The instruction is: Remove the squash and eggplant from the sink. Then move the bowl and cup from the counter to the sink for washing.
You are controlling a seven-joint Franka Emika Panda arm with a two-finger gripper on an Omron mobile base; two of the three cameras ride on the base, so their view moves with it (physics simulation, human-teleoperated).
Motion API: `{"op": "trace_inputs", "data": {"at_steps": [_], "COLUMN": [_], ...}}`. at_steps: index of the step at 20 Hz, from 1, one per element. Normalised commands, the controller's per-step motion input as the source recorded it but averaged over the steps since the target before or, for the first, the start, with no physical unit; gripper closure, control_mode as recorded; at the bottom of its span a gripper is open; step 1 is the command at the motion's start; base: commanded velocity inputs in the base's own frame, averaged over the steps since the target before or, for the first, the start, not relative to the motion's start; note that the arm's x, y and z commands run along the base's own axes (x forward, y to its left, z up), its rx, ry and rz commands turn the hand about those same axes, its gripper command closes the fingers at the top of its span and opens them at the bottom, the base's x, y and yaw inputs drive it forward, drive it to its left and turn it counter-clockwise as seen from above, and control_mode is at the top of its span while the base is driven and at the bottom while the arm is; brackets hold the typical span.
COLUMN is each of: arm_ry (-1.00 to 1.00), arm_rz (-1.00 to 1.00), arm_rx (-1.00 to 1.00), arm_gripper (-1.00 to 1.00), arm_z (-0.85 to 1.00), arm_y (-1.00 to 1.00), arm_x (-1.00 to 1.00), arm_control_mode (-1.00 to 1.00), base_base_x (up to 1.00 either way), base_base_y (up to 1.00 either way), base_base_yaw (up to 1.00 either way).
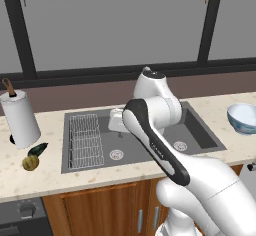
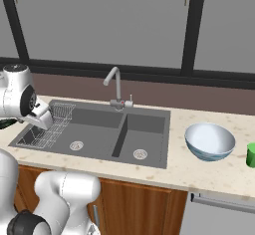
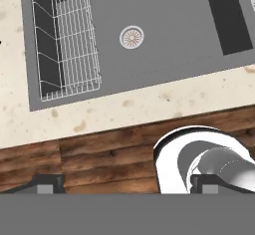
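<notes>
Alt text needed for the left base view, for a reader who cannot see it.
The squash and eggplant lie on the beige counter left of the dark double-basin sink, beside a white paper towel roll. The white arm rises across the sink's middle, a wire rack sits in the left basin, and the bowl waits on the counter at right.
</notes>
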Motion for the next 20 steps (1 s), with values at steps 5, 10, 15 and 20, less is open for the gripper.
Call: {"op": "trace_inputs", "data": {"at_steps": [5, 10, 15, 20], "arm_ry": [0.00, 0.00, 0.00, 0.00], "arm_rz": [0.07, 0.05, 0.04, 0.07], "arm_rx": [-0.07, -0.08, -0.06, -0.08], "arm_gripper": [-1.00, -1.00, -1.00, -1.00], "arm_z": [0.00, 0.00, 0.03, 0.02], "arm_y": [-0.28, -0.28, -0.30, -0.32], "arm_x": [-0.15, -0.14, -0.14, -0.13], "arm_control_mode": [-1.00, -1.00, -1.00, -1.00], "base_base_x": [0.00, 0.00, 0.00, 0.00], "base_base_y": [0.00, 0.00, 0.00, 0.00], "base_base_yaw": [0.00, 0.00, 0.00, 0.00]}}
